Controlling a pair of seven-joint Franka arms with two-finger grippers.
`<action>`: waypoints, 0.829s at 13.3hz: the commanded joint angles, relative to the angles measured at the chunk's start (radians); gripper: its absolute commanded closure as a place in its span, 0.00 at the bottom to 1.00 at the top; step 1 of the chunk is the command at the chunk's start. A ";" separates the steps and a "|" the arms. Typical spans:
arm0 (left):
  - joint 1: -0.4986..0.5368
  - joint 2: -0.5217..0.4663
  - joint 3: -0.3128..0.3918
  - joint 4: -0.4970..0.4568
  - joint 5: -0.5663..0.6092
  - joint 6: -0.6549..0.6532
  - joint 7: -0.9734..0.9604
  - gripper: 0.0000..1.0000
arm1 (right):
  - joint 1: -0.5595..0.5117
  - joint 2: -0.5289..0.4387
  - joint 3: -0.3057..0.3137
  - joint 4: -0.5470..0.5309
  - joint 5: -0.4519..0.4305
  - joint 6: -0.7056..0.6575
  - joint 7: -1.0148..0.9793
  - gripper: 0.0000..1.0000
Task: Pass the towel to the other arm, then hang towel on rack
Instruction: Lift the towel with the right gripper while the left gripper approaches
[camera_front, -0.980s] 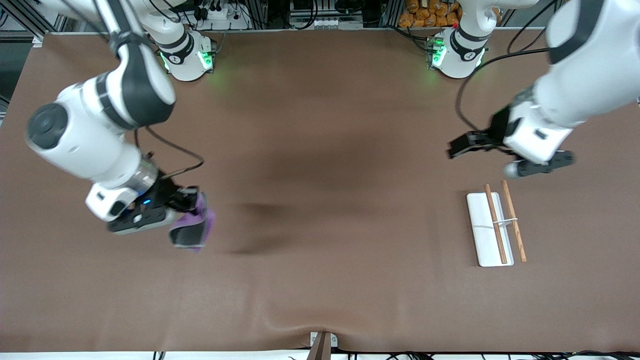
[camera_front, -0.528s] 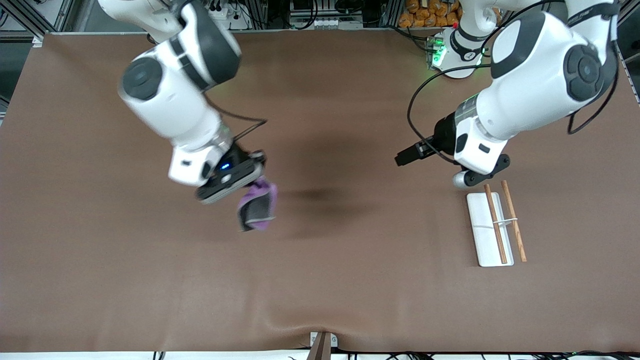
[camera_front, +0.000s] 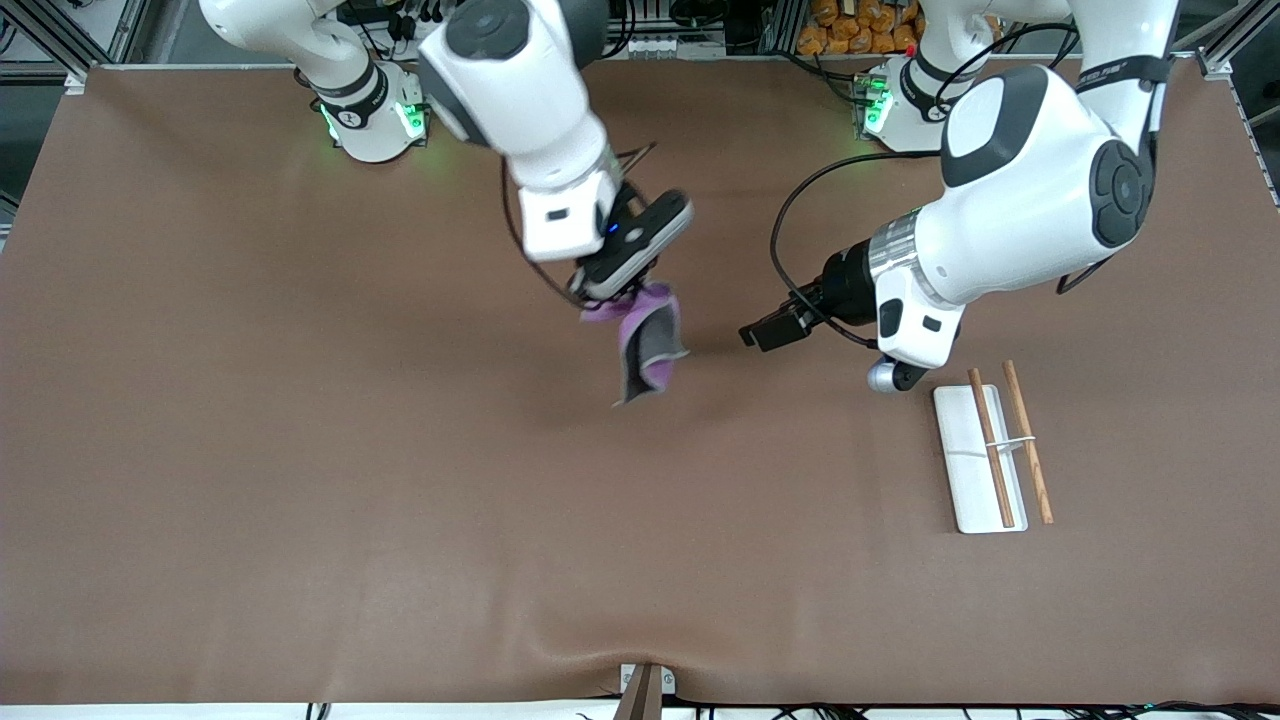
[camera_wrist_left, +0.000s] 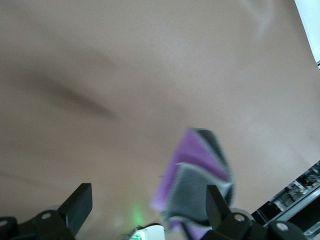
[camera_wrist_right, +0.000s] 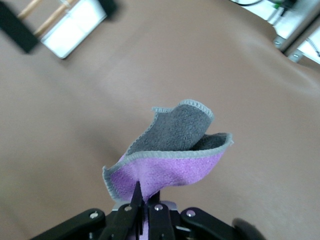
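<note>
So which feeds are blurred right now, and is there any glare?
Left wrist view: the purple-and-grey cloth towel is soft and smeared. Right wrist view: towel sharp, the white rack with wooden rods blurred. Front view: crisp, no glare, a soft shadow on the brown table under the towel.

Left wrist view: towel (camera_wrist_left: 197, 182) in the air, facing spread fingers.
Left gripper (camera_wrist_left: 147, 210) wide open; folded purple-and-grey towel beyond its dark fingertips (camera_wrist_left: 77, 205), over the brown table (camera_wrist_left: 150, 65).

Fuzzy purple-and-grey cloth towel (camera_front: 648, 343), matt brown table covering (camera_front: 300, 450), smooth white rack (camera_front: 975, 470) base with wooden rods.
</note>
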 joint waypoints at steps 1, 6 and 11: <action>-0.031 0.018 0.008 0.017 -0.019 0.023 -0.043 0.00 | 0.041 0.000 -0.013 0.002 -0.019 0.016 -0.013 1.00; -0.031 0.064 0.008 0.017 -0.028 0.023 -0.045 0.03 | 0.105 0.009 -0.013 0.002 -0.013 0.064 -0.001 1.00; -0.042 0.076 0.006 0.011 -0.026 0.011 -0.097 0.09 | 0.125 0.014 -0.013 0.002 -0.016 0.064 -0.001 1.00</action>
